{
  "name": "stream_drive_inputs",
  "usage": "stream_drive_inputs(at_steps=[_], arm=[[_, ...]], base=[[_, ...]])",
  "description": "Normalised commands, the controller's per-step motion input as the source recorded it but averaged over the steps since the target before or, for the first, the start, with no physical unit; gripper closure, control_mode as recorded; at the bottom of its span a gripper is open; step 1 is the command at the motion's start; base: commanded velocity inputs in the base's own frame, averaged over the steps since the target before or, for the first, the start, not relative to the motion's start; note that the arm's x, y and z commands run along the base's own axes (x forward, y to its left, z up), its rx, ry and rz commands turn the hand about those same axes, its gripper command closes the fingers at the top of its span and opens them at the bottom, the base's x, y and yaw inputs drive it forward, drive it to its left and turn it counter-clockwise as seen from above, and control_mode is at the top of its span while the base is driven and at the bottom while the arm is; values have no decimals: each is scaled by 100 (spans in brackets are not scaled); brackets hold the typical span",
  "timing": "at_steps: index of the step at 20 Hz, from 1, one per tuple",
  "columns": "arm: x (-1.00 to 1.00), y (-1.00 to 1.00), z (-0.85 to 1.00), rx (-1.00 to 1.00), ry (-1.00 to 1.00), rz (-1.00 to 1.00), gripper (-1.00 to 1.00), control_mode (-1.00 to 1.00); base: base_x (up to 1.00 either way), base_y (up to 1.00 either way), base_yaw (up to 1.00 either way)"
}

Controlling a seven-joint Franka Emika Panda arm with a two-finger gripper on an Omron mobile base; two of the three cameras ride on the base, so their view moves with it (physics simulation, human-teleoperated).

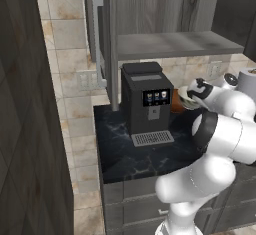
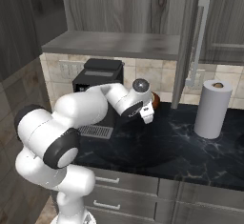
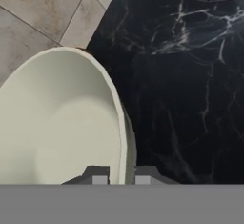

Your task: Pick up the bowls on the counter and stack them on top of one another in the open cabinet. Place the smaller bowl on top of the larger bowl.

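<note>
The smaller bowl (image 3: 62, 127), pale cream-green, fills the left of the hand view, and its rim runs down between my fingertips. My gripper (image 3: 122, 176) is shut on that rim, one finger inside and one outside. From the left base view the smaller bowl (image 1: 185, 98) hangs tilted at my gripper (image 1: 192, 95), just right of the coffee machine. The larger bowl (image 1: 176, 102), reddish-brown, sits on the counter (image 1: 125, 154) behind it, and the larger bowl (image 2: 155, 101) peeks out beyond my hand. Above, the open cabinet's grey shelf (image 1: 170, 44) is bare.
A black coffee machine (image 1: 145, 99) stands on the counter's left under the shelf. A paper towel roll (image 2: 213, 108) stands at the right. The cabinet doors with long metal handles (image 2: 200, 42) hang open on both sides. A dark tall unit (image 1: 25, 129) borders the left.
</note>
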Motion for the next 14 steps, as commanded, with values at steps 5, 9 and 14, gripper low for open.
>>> stream_drive_inputs(at_steps=[5, 9, 14], arm=[[28, 0, 0, 0, 0, -3, 100, -100], [27, 0, 0, 0, 0, -2, 100, -100], [26, -2, 0, 1, 0, -2, 100, -100]], base=[[0, 0, 0], [0, 0, 0], [0, 0, 0]])
